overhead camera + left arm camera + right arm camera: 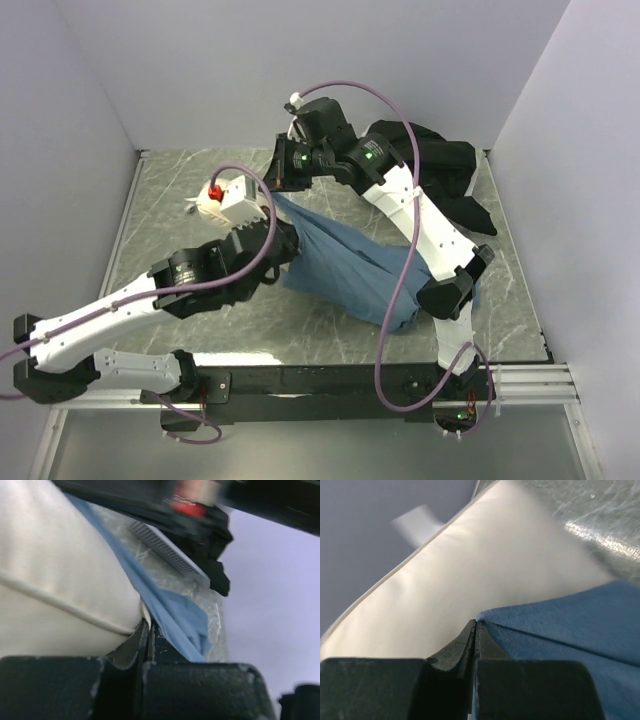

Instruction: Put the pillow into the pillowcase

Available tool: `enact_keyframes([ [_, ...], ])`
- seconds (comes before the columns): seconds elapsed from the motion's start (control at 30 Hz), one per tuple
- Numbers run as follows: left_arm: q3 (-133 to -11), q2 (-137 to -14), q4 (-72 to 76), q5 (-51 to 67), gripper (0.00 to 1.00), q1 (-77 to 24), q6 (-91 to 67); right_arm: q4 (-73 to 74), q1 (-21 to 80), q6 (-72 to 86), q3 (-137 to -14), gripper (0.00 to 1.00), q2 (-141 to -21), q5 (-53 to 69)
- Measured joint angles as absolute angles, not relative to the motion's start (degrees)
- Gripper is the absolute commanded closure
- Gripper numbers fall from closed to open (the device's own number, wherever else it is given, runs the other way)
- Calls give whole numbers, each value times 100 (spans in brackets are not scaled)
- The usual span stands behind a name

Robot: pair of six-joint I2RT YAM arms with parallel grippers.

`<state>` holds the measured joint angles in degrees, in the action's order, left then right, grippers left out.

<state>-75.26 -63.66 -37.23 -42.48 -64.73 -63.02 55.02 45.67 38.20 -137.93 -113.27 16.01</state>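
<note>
L tool (148,626) is clenched on the pillow's edge at the pillowcase's mouth. R tool (475,626) is clenched on the blue hem opposite. The pillow (228,203) pokes out of the mouth toward far-left of the desk (330,335), apparently only partly in; the rest of the case trails back toward the R arm base. Risks, IMO: both pinches are shallow, so a hard tug could slip the hem free. Only the L tool holds the pillow itself, so pulling the case may just drag it along w/o sleeving it. Wrists sit close, so they could bump.
</note>
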Motion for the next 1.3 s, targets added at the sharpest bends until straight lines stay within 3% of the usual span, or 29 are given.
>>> enact_keyframes([
  [0.2,-8930,-7037,-5330,-5734,99,-7841,-7369,5443,4659,3892,-13799,100,-11327,1721],
  [0.33,-8401,-6694,-5662,-5968,99,-7787,-7955,5288,4713,3896,-13799,100,-11327,1702],
  [0.5,-7008,-5725,-4886,-5179,99,-6560,-7708,5214,4727,3885,-13799,100,-11327,1653],
  [0.83,-5802,-6049,-3841,-3321,99,-4480,-7454,5118,4375,3638,-13688,100,-11762,1616],
  [1.07,-6023,-5470,-3903,-2864,99,-4698,-7157,5234,3972,3361,-13513,100,-12700,1498],
  [1.3,-7577,-5236,-4228,-2635,99,-5061,-6403,5374,4128,3144,-13546,100,-12672,1347],
])
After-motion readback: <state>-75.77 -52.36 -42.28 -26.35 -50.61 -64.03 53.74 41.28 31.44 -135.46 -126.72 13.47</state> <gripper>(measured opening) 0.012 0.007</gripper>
